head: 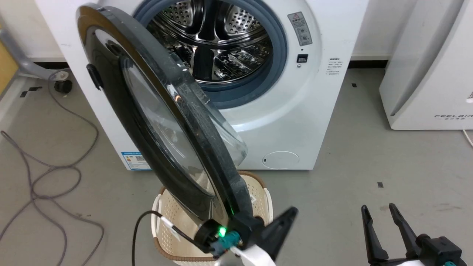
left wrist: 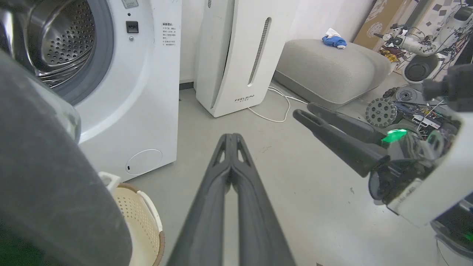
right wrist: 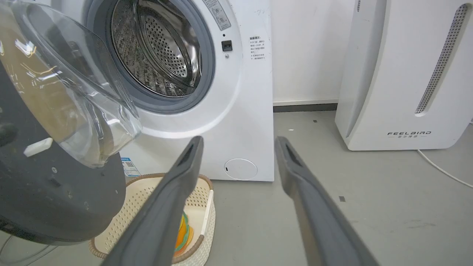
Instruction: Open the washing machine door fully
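Far to the left of our left claw (head: 290, 216) a grey cable (head: 55, 170) loops on the floor (head: 351, 166); nearer, up and to the left of that claw, stands the door (head: 155, 122), swung out partway from the washer (head: 295, 122) and seen nearly edge-on, its glossy black ring turned away from the machine and its clear bowl bulging back toward the drum (head: 214, 40), which lies uncovered; the door's low edge comes down right beside the left claw's wrist, and we cannot tell whether they touch; in the left wrist view the door's dark back is a blurred mass just to the left of the fingers (left wrist: 218, 184); those two fingers are pressed flat together with nothing between them; beneath the door and close by the left claw sits a cream basket (head: 264, 207), with something orange and green (right wrist: 183, 232) lying in it; to the right of the left claw, well apart from it, our right claw (head: 379, 208) hangs over bare floor, its fingers spread wide and gripping nothing; straight ahead of it is the washer's white front, and the door is up and to its left; beyond the right claw and further right stands a white appliance (head: 425, 74) against the wall.
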Controlling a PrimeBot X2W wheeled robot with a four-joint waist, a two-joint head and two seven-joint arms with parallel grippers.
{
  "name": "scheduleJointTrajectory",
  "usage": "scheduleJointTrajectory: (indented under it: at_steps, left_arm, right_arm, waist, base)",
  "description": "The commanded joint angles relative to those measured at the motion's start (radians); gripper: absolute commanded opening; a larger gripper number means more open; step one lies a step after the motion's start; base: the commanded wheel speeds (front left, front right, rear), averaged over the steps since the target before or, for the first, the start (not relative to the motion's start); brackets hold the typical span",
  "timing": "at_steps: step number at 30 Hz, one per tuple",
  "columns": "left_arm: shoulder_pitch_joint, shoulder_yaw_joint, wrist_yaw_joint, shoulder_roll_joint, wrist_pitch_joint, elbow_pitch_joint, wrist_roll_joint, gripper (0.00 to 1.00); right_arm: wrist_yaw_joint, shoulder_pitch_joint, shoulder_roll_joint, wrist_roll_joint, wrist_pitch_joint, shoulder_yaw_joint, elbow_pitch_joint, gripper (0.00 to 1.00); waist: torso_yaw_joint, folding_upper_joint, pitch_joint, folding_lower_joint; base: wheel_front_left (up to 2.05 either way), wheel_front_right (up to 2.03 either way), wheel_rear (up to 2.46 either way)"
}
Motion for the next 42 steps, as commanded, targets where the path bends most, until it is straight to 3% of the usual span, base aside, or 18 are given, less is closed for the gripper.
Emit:
scheduleJointTrajectory:
  at_steps: [1, 8, 15, 42]
  left_arm:
    - [-0.016, 0.006, 0.008, -0.003, -0.011, 0.013, -0.004, 0.0]
    - [-0.083, 0.028, 0.052, -0.011, -0.079, 0.095, -0.012, 0.0]
    - [-0.079, 0.027, 0.083, -0.005, -0.083, 0.103, -0.007, 0.0]
    - [0.178, 0.074, 0.249, 0.141, 0.002, -0.239, -0.017, 0.0]
  right_arm:
    - [0.001, -0.005, 0.004, 0.007, -0.002, 0.002, 0.003, 1.0]
    - [0.001, -0.003, 0.004, 0.014, 0.0, 0.01, 0.012, 1.0]
    - [0.001, -0.004, 0.004, 0.024, 0.002, 0.016, 0.025, 1.0]
    - [0.001, 0.009, 0.004, 0.039, 0.009, 0.012, 0.061, 1.0]
  waist:
    - [-0.002, 0.0, 0.001, 0.0]
    - [-0.008, 0.0, 0.004, 0.0]
    - [0.001, 0.0, 0.008, 0.0]
    - [0.099, 0.0, -0.025, 0.0]
  base:
    - [0.0, 0.0, 0.0]
    - [0.0, 0.0, 0.0]
    - [0.0, 0.0, 0.0]
    - [0.0, 0.0, 0.0]
